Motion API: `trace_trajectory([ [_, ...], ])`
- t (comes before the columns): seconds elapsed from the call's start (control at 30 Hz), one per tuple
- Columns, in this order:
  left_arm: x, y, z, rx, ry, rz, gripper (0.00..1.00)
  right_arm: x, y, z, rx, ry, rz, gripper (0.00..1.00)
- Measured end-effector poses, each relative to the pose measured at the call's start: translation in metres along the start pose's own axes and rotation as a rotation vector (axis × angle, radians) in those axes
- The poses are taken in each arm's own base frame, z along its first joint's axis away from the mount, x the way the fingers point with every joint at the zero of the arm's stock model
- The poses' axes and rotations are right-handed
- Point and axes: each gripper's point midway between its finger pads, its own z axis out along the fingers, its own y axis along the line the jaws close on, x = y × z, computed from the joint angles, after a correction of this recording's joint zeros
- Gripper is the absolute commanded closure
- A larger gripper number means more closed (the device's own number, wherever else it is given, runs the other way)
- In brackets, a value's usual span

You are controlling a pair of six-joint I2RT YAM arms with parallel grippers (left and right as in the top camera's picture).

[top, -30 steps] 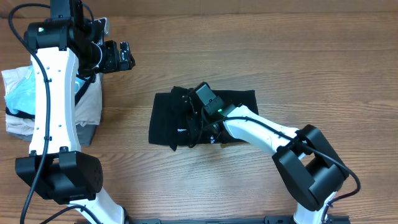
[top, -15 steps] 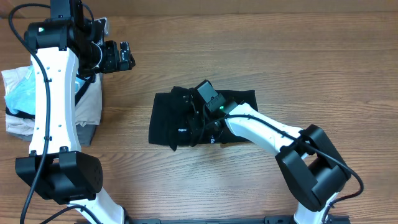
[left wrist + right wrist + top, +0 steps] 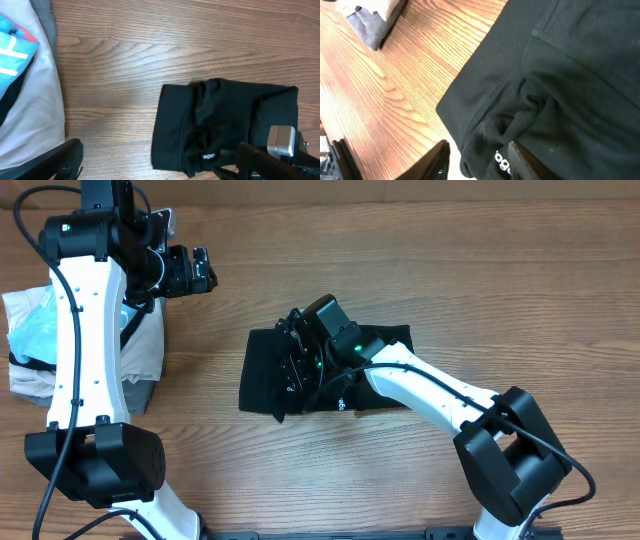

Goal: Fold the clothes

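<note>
The black shirt [image 3: 262,372] lies folded in a rough rectangle at the table's middle, with a bunched ridge and small white print near its front. My right gripper [image 3: 294,358] is low over the ridge. In the right wrist view my right gripper [image 3: 479,164] has its fingers apart, with the shirt's [image 3: 560,75] bunched fold between them, touching neither finger. My left gripper [image 3: 196,270] is open and empty, high at the back left, away from the shirt. In the left wrist view its fingers [image 3: 165,170] are spread wide above the table.
A pile of white and grey folded garments [image 3: 140,350] with a light-blue shirt [image 3: 30,330] on it sits at the left edge. The pile also shows in the left wrist view [image 3: 35,90] and in the right wrist view [image 3: 370,22]. Bare wood surrounds the black shirt.
My right gripper has moved up and left across the black shirt and turned over the bunched ridge. The left arm has not moved.
</note>
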Motion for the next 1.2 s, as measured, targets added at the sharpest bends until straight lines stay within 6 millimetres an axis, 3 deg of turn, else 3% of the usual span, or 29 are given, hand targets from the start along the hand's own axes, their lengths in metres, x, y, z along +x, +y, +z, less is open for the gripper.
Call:
trace_trajectory([
  [0.17, 0.000, 0.000, 0.000, 0.000, 0.000, 0.000, 0.00, 0.017, -0.017, 0.024, 0.021, 0.065, 0.028, 0.57],
  [0.3, 0.000, 0.000, 0.000, 0.000, 0.000, 0.000, 0.00, 0.032, -0.030, 0.041, 0.038, 0.116, 0.047, 0.75],
  [0.57, 0.000, 0.000, 0.000, 0.000, 0.000, 0.000, 0.00, 0.031, -0.033, 0.041, 0.041, 0.114, 0.051, 0.89],
  [0.97, 0.000, 0.000, 0.000, 0.000, 0.000, 0.000, 0.00, 0.016, -0.060, 0.024, 0.123, 0.065, 0.125, 0.92],
  [1.03, 0.000, 0.000, 0.000, -0.001, 0.000, 0.000, 0.00, 0.014, -0.067, 0.022, 0.160, 0.054, 0.143, 0.84],
  [1.13, 0.000, 0.001, 0.000, -0.004, -0.001, 0.000, 0.00, 0.012, -0.072, 0.021, 0.194, 0.039, 0.166, 0.53],
  [1.2, 0.000, 0.001, 0.000, -0.008, 0.000, 0.000, 0.00, 0.011, -0.074, 0.020, 0.207, 0.032, 0.173, 0.43],
])
